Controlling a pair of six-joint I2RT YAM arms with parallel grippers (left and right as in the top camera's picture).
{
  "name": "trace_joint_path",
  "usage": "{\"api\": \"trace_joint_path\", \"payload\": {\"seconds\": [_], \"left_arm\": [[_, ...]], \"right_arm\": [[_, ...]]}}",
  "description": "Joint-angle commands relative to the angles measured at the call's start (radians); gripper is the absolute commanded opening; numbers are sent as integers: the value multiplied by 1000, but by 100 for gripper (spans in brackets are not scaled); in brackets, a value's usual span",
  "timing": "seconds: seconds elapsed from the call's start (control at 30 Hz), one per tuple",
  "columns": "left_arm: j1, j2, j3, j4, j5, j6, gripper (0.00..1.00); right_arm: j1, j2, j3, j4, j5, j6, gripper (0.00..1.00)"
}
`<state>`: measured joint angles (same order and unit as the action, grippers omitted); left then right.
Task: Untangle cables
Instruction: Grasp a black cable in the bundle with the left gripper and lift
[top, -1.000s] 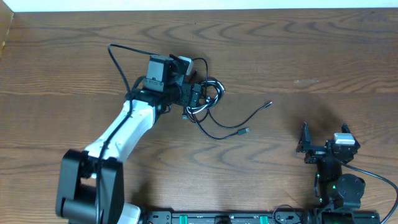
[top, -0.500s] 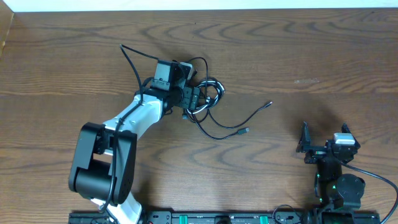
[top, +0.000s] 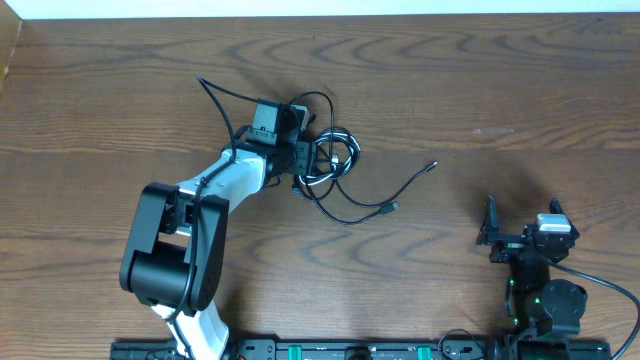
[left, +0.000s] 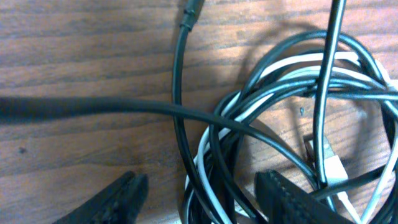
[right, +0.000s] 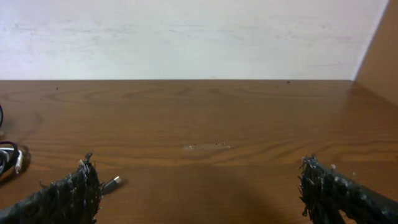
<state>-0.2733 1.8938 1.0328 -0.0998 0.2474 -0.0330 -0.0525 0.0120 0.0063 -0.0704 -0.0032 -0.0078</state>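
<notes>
On the left half of the table (top: 500, 80), overhead: left arm (top: 200, 215) reaches up-right, left gripper (top: 305, 158) sits right on the cables (top: 338, 158). Fingertips are hidden there by the wrist housing and the tangle.

Left wrist view fills that in: left gripper (left: 202, 190) has its jaws apart, one finger (left: 118, 199) on bare wood, the other over the edge of the coil. Several strands lie in the gap; no clamp visible. Both fingers are cut off by the bottom edge. The cables (left: 261, 124) are looped black strands with a white strand (left: 292, 65) woven through; can't trace which goes over which. A thicker blurred cord (left: 74, 107) crosses the frame, owner unclear. One plug (left: 191, 9) is clipped by the top edge.

Right of the tangle, overhead: two black tails run out on the wood, ending in small plugs (top: 393, 209) and (top: 432, 166), too small to identify.

Far right: right gripper (top: 522, 218) is parked well apart from the cables, jaws wide, nothing between them. Right wrist view agrees: right gripper (right: 199, 190) spread, only fingertips in frame; a plug end (right: 112, 182) and a sliver of tangle (right: 9, 158) show at the left edge.
</notes>
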Motion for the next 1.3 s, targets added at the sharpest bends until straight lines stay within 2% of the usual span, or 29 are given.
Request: {"api": "trace_joint_path", "payload": {"seconds": [0.0,0.17,0.2,0.23,0.5,0.63,0.83,1.07,1.27], "left_arm": [[-8,35,5,-10,-13,-21,54],[-8,34,5,-10,-14,-29,22],[-8,34,5,-9,-14,-29,10],[-8,34,5,-9,-14,-29,8],[-8,-77,5,-39,-14,-104,8],[-8,-185,5,-74,81,-104,8],[-8,-335,5,-124,332,-109,8],[-8,-420,5,-205,366,-198,8],[-8,-426,5,-214,518,-198,8]], "right_arm": [[8,-5,-1,-5,1,11,99],[8,-5,-1,-5,1,11,99],[8,-5,-1,-5,1,11,99],[8,-5,-1,-5,1,11,99],[8,-5,-1,-5,1,11,99],[8,-5,-1,-5,1,11,99],[8,-5,-1,-5,1,11,99],[8,-5,-1,-5,1,11,99],[8,-5,-1,-5,1,11,99]]}}
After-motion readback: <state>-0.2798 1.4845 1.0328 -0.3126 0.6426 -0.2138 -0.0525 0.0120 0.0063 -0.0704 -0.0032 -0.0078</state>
